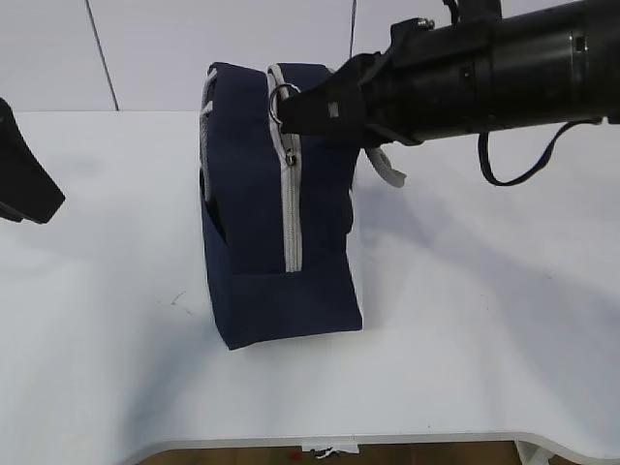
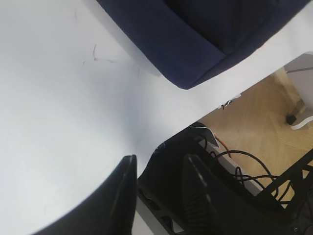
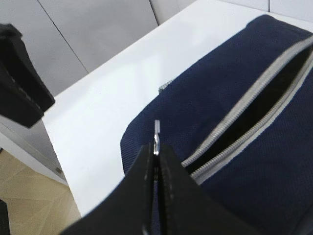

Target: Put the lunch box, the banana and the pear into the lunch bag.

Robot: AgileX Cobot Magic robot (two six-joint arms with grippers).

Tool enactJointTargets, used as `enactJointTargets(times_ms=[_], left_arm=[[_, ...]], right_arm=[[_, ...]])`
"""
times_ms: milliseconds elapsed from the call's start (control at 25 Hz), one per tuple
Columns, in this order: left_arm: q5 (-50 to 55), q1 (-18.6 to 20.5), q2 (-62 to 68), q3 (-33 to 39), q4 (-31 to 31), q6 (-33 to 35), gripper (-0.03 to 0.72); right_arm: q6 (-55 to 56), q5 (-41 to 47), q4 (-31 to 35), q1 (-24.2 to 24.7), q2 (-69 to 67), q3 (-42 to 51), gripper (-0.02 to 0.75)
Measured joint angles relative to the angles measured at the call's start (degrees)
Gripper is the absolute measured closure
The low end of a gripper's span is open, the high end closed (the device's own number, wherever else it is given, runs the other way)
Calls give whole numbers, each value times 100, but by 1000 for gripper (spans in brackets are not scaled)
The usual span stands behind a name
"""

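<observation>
Lunch bag (image 1: 276, 208), navy-blue fabric, standing upright near the middle of the white table (image 1: 484, 320), its grey zipper (image 1: 291, 208) running down the end that faces the exterior camera and over the top. The right gripper (image 1: 291, 108) reaches in from the right at the bag's top edge, where the metal ring pull (image 1: 278, 102) sits at its tips.

The right wrist view alone shows the grip: the two black fingers (image 3: 168, 196) are pressed together with the thin metal pull (image 3: 156, 137) pinched between them and projecting just above. This view also shows the zipper (image 3: 244, 122) parted along the top, leaving a dark slit whose contents cannot be made out.

The exterior view alone shows a grey webbing handle (image 1: 387, 170) hanging behind the right arm on the bag's far side.

The left gripper (image 2: 156, 196) is held high over the table's near edge, well apart from the bag, whose lower corner (image 2: 190, 58) appears at the top of the left wrist view. Its fingers (image 2: 124, 196) are apart, with nothing between them. Below the table edge, wood flooring (image 2: 259, 122) and black cables (image 2: 244, 161) are visible. In the exterior view only a black part of the left arm (image 1: 24, 179) enters at the left margin.
</observation>
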State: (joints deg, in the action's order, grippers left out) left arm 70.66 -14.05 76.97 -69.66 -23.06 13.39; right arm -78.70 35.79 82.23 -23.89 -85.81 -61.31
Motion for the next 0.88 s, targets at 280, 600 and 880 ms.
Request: enactJointTargets(times_ms=[280, 600, 880], left_arm=[[-390, -242, 0, 0, -22, 296, 365], [-1093, -679, 465, 0, -362, 583, 352], [-2000, -963, 863, 0, -568, 710, 351]], right_arm=[[149, 35, 606, 0, -370, -488, 748], [366, 60, 826, 0, -523, -739, 748], [379, 63, 902, 0, -524, -761, 748]])
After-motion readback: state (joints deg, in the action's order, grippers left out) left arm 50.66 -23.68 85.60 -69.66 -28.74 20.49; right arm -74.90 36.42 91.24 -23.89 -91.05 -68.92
